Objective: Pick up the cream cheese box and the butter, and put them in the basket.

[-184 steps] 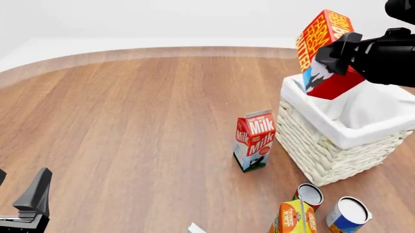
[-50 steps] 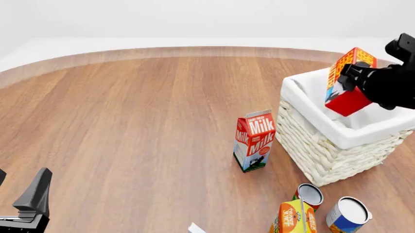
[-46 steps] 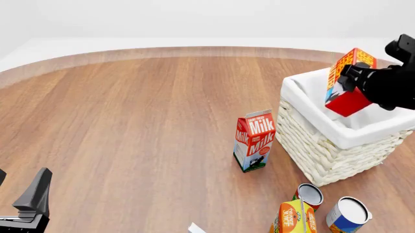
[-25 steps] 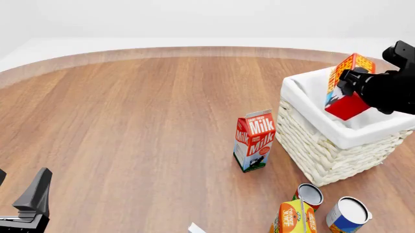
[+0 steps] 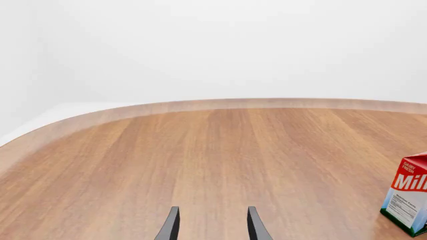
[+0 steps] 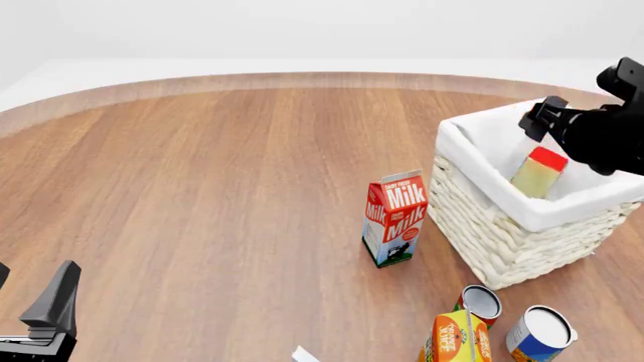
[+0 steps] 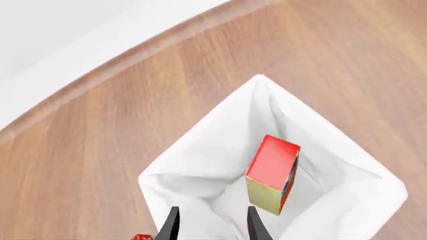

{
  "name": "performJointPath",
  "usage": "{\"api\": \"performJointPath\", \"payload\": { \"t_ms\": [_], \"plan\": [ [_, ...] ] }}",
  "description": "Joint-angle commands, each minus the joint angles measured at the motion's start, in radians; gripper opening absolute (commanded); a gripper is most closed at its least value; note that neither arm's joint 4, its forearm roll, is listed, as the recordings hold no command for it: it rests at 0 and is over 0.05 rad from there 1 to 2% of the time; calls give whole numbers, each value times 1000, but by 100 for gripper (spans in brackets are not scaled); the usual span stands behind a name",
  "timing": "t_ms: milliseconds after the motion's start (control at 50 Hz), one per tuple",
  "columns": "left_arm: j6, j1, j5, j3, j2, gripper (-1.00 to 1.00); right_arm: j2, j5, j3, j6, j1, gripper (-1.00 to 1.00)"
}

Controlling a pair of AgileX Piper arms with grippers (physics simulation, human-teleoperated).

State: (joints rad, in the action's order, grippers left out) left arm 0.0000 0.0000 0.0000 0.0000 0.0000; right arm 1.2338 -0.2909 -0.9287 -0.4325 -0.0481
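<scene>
While my right gripper (image 7: 209, 225) hangs over the basket (image 7: 200, 145), its two fingers stand apart with nothing between them. Looking along those fingers, I see the butter (image 7: 272, 173) inside the basket, tilted against the white cloth lining, a red face and a pale yellowish face turned toward me. It touches neither finger.

From the front view the same carton (image 6: 538, 172) shows only as a red end and a pale side poking up within the basket's (image 6: 503, 226) rim, while my right gripper (image 6: 538, 124) sits above the far side of the basket, black and bulky; its opening is hard to read there, so the wrist view settles it.

My left gripper (image 5: 212, 226) points out over bare wooden table (image 5: 200, 160), fingers parted and holding nothing. At the edge of that view stands the milk carton (image 5: 407, 200), partly cut off. The front view shows what my wrists miss: the milk carton (image 6: 394, 219) upright just beside the basket's near wall, my left gripper (image 6: 45, 313) low in the near left corner, well apart from everything, and a cluster of an orange juice carton (image 6: 453, 339) and two cans (image 6: 513, 320) near the front edge. A small whitish corner (image 6: 305, 354) peeks in at the bottom edge; I cannot tell whether it is the cream cheese box.
</scene>
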Motion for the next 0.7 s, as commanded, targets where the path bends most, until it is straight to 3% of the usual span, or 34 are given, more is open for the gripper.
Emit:
{"api": "performJointPath", "payload": {
  "t_ms": [20, 380, 700],
  "plan": [
    [0, 0, 0, 0, 0, 100, -7, 1, 1, -4, 9, 100],
    [0, 0, 0, 0, 0, 100, -71, -45, 0, 14, 63, 100],
    [0, 0, 0, 0, 0, 100, -259, -195, -2, 109, 272, 100]
  ]
}}
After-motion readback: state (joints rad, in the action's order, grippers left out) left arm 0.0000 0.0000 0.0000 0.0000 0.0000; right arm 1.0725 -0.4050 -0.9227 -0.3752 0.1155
